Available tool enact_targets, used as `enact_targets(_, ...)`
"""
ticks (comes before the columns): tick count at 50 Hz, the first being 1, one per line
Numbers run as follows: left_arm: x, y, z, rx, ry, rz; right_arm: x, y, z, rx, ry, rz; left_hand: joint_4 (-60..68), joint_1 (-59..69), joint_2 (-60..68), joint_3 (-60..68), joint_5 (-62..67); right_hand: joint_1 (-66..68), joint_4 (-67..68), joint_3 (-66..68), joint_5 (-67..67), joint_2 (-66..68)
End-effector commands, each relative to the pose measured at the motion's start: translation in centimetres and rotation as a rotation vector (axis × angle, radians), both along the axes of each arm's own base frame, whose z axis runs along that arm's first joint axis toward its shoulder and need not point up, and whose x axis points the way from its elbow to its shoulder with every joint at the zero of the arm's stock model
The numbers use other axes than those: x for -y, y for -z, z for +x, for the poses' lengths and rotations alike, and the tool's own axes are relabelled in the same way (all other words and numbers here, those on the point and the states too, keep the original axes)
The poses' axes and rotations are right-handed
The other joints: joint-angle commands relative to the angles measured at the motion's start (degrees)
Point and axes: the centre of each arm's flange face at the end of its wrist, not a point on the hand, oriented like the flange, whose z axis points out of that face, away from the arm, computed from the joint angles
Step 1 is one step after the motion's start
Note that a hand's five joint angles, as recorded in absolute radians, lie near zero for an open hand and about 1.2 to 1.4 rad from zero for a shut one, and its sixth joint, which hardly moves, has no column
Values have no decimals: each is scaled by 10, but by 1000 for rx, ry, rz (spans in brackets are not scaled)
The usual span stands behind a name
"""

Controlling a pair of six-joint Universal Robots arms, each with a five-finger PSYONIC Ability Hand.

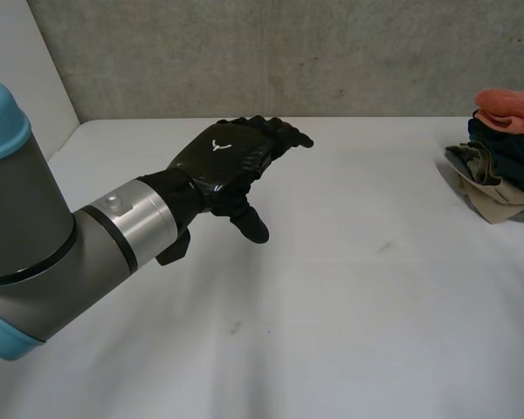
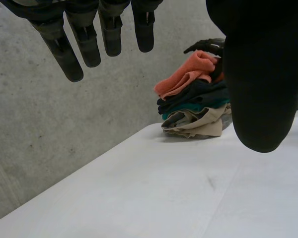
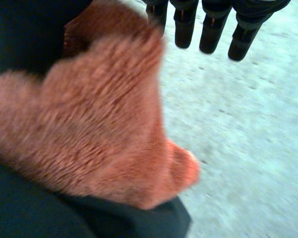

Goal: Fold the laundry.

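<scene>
From the head view, the left arm reaches in over the white desk, and the left hand hangs above it with its fingers stretched out straight and the thumb pointing down, holding nothing. The pile of laundry sits well apart from it at the far right of the desk, near the concrete wall. An orange cloth lies on top of the pile, with dark pieces under it and a beige cloth at the bottom. In the left wrist view, the left hand shows straight, spread fingers and a thumb set wide apart from them, with bare desk under the palm. Beyond its fingertips stands the pile of laundry next to the wall, with the orange cloth bunched on top and the beige cloth at its foot. The right hand is right at the top of the pile, just behind the orange cloth. In the right wrist view, the right hand holds its fingers straight and uncurled, their tips in front of the concrete wall. The orange cloth lies close under its palm, on top of a dark cloth. One fingertip is just beside the orange cloth's edge, and the fingers do not close round it.
</scene>
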Motion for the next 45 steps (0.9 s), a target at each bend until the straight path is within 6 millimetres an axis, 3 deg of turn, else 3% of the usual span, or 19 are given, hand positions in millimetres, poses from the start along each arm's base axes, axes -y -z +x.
enact_targets(1,-7,-4,-3,-5,16,-8,-24,-22,-12,37,175,114,26,31,31,30,28,-33,-42,-37,-40,-34)
enact_targets(4,-8,-5,-3,-9,19,-11,-38,-30,-22,6,229,142,26,31,31,30,28,-33,-42,-37,-40,-34)
enact_targets(11,-15,-9,-5,-14,35,-20,-73,-71,-35,-54,369,179,28,32,32,32,30,-33,-42,-37,-40,-34)
enact_targets(16,-23,-26,-3,-43,44,-60,-89,-97,-49,-84,521,168,23,27,27,27,24,-33,-42,-37,-40,-34)
enact_targets(17,-24,-29,-2,-50,42,-68,-94,-112,-48,-110,566,131,23,27,27,27,24,-33,-42,-37,-40,-34)
enact_targets(20,-30,-47,1,-96,44,-91,-103,-134,-47,-138,630,78,19,24,24,23,21,-33,-42,-37,-40,-34)
enact_targets(24,-33,-72,8,-177,18,-101,-118,-163,-17,-141,620,1,19,24,24,23,21,-33,-42,-37,-40,-34)
enact_targets(25,-34,-76,10,-192,8,-105,-126,-178,12,-133,559,-48,19,24,24,23,21,-33,-42,-37,-40,-34)
enact_targets(26,-33,-81,11,-205,-4,-109,-131,-183,27,-125,522,-69,19,24,24,23,21,-33,-42,-37,-40,-34)
enact_targets(28,-30,-90,18,-235,-61,-125,-138,-187,53,-103,453,-95,19,24,24,23,21,-33,-42,-37,-40,-34)
enact_targets(29,-27,-93,21,-240,-88,-131,-147,-187,78,-81,377,-108,19,24,24,23,21,-33,-42,-37,-40,-34)
enact_targets(32,-14,-99,36,-254,-208,-155,-159,-179,111,-52,252,-84,11,16,15,15,13,-33,-42,-37,-40,-34)
enact_targets(33,-11,-100,40,-256,-239,-160,-169,-171,135,-39,152,-57,11,16,15,15,13,-33,-42,-37,-40,-34)
enact_targets(37,9,-102,63,-253,-389,-164,-203,-160,184,-20,-66,-11,-14,-10,-10,-10,-12,-33,-42,-37,-40,-34)
enact_targets(40,24,-88,82,-208,-498,-130,-216,-145,199,-9,-118,43,-19,-15,-15,-16,-18,-33,-42,-37,-40,-34)
enact_targets(45,31,-62,98,-108,-560,-94,-231,-97,214,12,-114,215,-28,-23,-23,-24,-26,-33,-42,-37,-40,-34)
